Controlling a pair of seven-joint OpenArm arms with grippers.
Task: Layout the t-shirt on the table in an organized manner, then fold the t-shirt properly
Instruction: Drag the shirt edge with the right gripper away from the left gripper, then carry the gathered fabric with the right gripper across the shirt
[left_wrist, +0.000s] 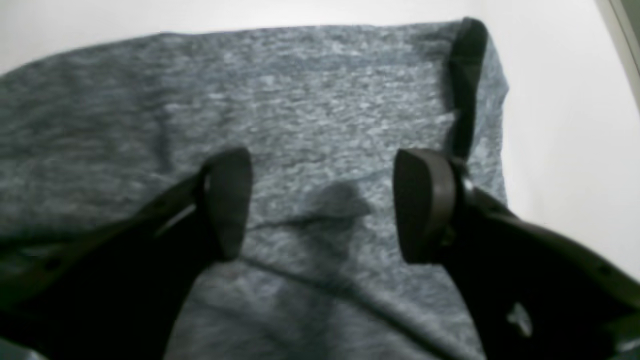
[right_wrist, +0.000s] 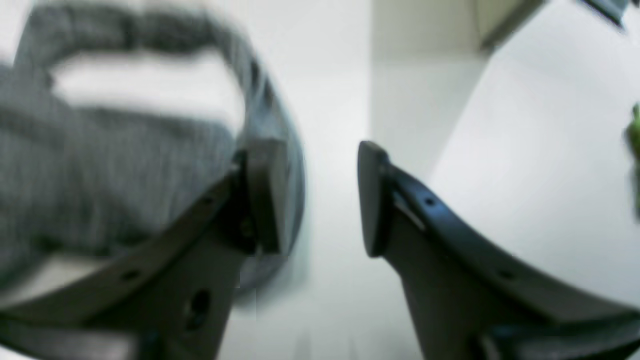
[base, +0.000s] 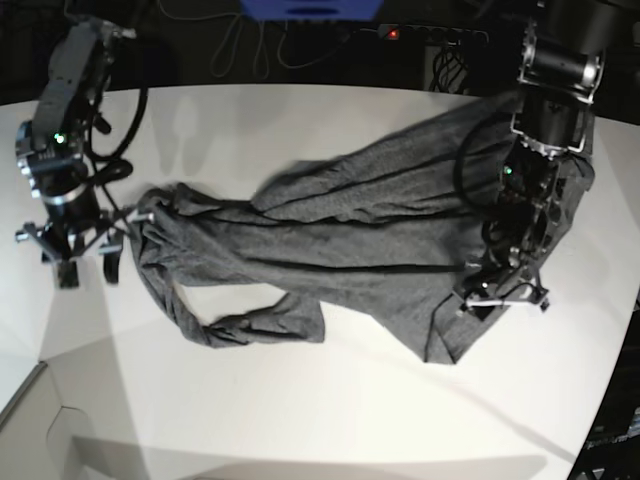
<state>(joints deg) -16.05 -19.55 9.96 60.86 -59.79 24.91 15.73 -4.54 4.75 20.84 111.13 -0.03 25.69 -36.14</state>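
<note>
- The t-shirt (base: 350, 235) lies rumpled across the middle of the table (base: 300, 400), stretching from near the left edge toward the far right corner in the base view.
- Its cloth is bunched and twisted, with long creases running along its length; a rolled loop of fabric sags toward the near edge on the left side, leaving a patch of bare white tabletop inside it.
- The left gripper (left_wrist: 322, 205) hangs over the right end of the shirt, jaws spread wide, with grey knit showing between the two dark pads and nothing pinched.
- In the left wrist view the t-shirt (left_wrist: 300, 110) fills most of the frame, with a dark folded hem near its upper right corner and bare table (left_wrist: 565, 125) beyond it.
- The right gripper (right_wrist: 320, 195) sits at the shirt's left end, near the table's left edge, with its jaws apart and holding nothing.
- In the right wrist view, which is blurred, a curved band of t-shirt (right_wrist: 120, 165) passes just beside one finger; whether it touches cannot be told. Mostly white table (right_wrist: 525, 165) shows in the gap.
</note>
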